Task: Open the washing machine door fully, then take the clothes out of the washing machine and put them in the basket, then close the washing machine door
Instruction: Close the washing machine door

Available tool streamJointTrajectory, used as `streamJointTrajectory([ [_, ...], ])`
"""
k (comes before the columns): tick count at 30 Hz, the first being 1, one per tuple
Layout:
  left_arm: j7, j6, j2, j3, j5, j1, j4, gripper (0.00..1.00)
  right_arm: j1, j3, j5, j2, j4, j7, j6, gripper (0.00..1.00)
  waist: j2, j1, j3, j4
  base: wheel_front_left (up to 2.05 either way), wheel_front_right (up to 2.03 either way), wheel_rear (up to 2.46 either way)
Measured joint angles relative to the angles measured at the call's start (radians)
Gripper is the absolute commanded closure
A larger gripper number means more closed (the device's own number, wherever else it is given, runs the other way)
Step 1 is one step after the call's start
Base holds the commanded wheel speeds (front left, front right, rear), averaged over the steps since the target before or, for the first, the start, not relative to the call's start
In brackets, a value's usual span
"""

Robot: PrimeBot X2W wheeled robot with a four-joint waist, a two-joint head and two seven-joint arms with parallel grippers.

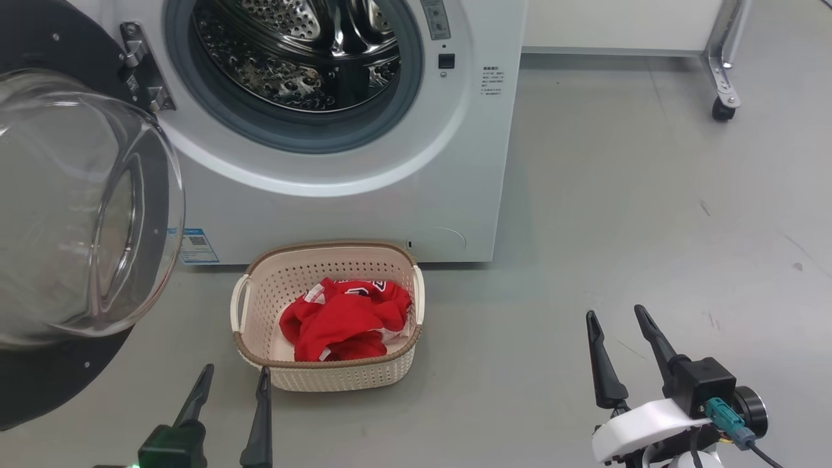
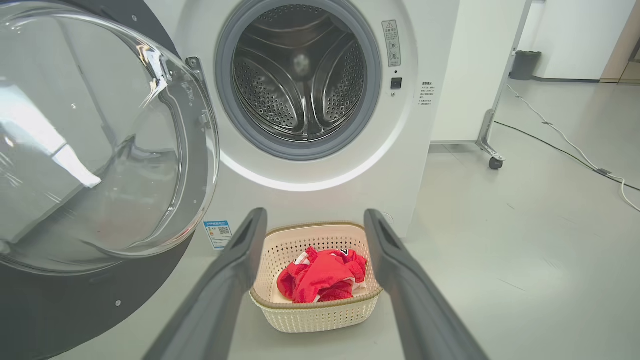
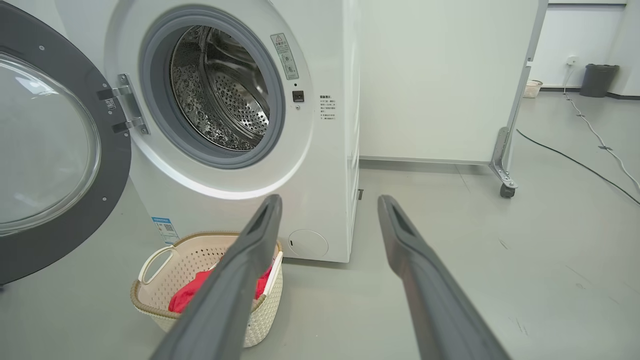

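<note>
At far left, the door (image 1: 71,208) hung open, looking heavy and stiff, best pushed on its black rim. The left gripper (image 1: 235,370) and right gripper (image 1: 614,312) stood wide, empty.

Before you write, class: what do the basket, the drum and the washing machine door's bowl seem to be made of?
Basket: matt cream plastic, judging by its moulded perforated walls; brown woven-look rim.
Drum: polished steel, mirror-bright with punched holes.
Washing machine door: glossy clear bowl, likely glass, perhaps plastic; see-through, with sharp reflections.
</note>
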Motion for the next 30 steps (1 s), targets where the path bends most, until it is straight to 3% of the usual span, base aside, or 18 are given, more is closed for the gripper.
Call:
streamJointTrajectory([
  [10,0.000,0.000,0.000,0.023,0.009,-0.001,0.001,0.00,0.002,-0.003,0.000,-0.001,-0.005,0.000,0.000,0.00,0.0000,0.0000,0.000,0.092,0.00,0.00,0.00],
  [30,-0.001,0.002,0.000,0.086,0.013,-0.001,0.005,0.00,0.022,0.021,0.000,0.000,-0.004,0.000,0.009,0.00,0.0000,0.0000,-0.013,0.342,0.00,0.00,0.00],
])
